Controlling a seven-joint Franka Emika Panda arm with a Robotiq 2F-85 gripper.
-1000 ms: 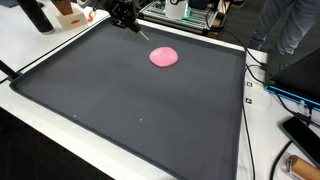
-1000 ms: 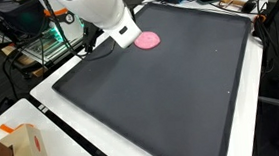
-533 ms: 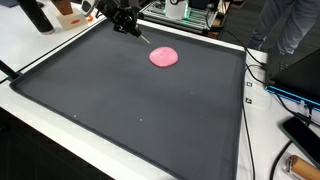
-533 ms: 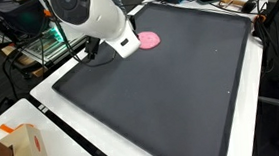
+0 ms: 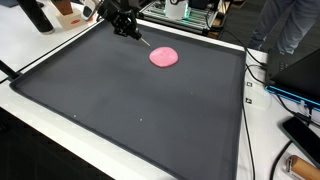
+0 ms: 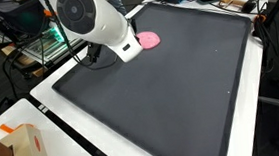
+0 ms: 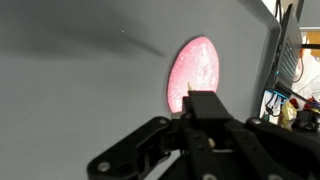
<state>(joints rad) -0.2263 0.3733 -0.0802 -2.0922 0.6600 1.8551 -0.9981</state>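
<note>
Well, my gripper (image 5: 133,30) hovering low over the black mat (image 5: 130,110), fingers a dark overlapping mass in the wrist view, so I cannot tell whether they are parted or closed, flat pink blob (image 5: 164,57), possibly putty, on the mat just beyond my fingertips, seemingly untouched.

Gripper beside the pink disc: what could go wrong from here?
The pink disc lies flat on the dark mat, so the gripper might scrape the mat or merely shove the disc. The disc sits close to the mat's far rim; a push could slide it off.
</note>
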